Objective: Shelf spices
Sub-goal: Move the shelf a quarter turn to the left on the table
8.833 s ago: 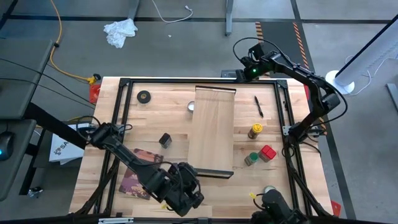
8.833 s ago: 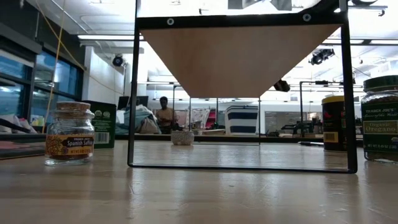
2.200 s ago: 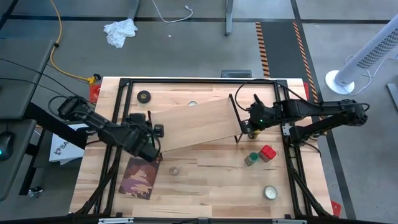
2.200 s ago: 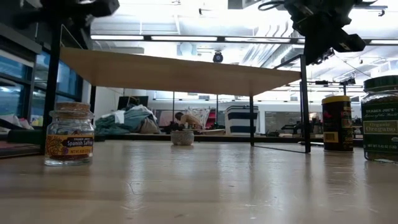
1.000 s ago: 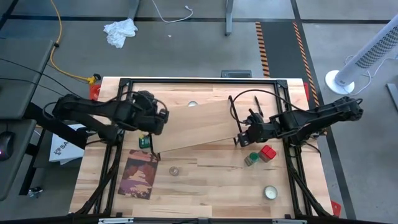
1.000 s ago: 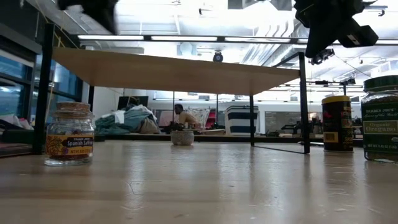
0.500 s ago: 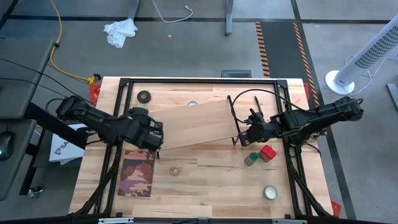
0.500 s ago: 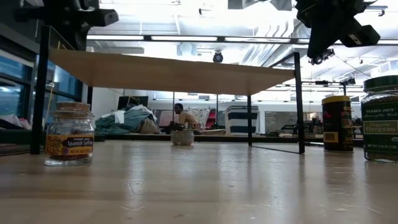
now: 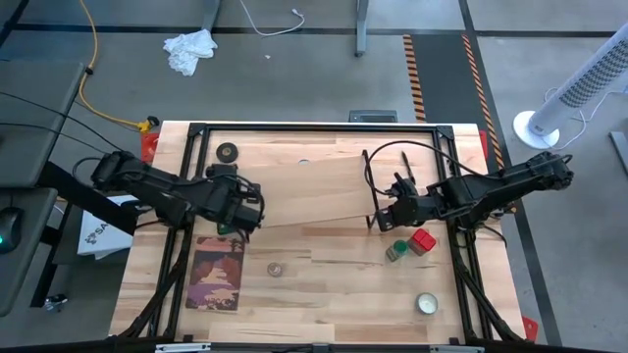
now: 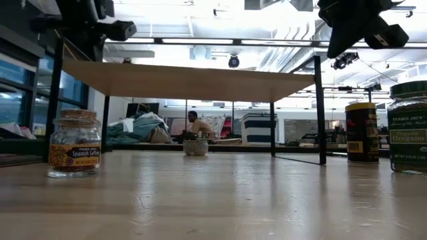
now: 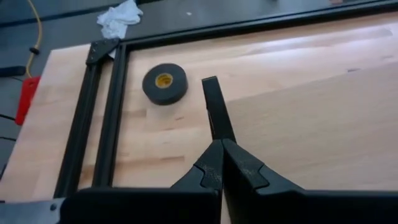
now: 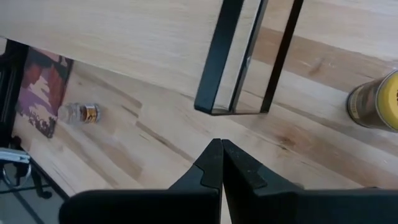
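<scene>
The shelf (image 9: 309,194) is a light-wood board on thin black legs, lying slantwise across the middle of the table. My left gripper (image 9: 243,210) is shut at the shelf's left end. My right gripper (image 9: 387,218) is shut and hovers just off the shelf's right leg frame (image 12: 241,68), a small gap apart. The yellow-lidded jar (image 12: 378,99) stands beside my right gripper. The green-lidded jar (image 9: 394,252) and the red-topped container (image 9: 423,240) stand nearer the table's near edge. The tiny clear jar (image 9: 275,269) stands alone. The left arm hides the black square tin. My left gripper's shut fingertips (image 11: 219,144) meet the black metal rail (image 11: 213,107) at the shelf's left end. They point toward the table's far edge and lie along the rail. Whether they pinch the rail or only press against it, I cannot tell. The shelf stands on its legs.
A black tape roll (image 9: 228,151) lies in the far left corner. A patterned booklet (image 9: 218,275) lies near the left edge, and a flat round pale tin (image 9: 425,304) sits near the right front. A black frame (image 9: 196,137) borders the table. Bare wood shows along the near side.
My left gripper has moved toward the table's far edge and a little left, to the shelf's left end. The shelf has swung a long way, from lying along the far-near direction to lying slantwise across the table. My right gripper has moved in toward the table's middle.
</scene>
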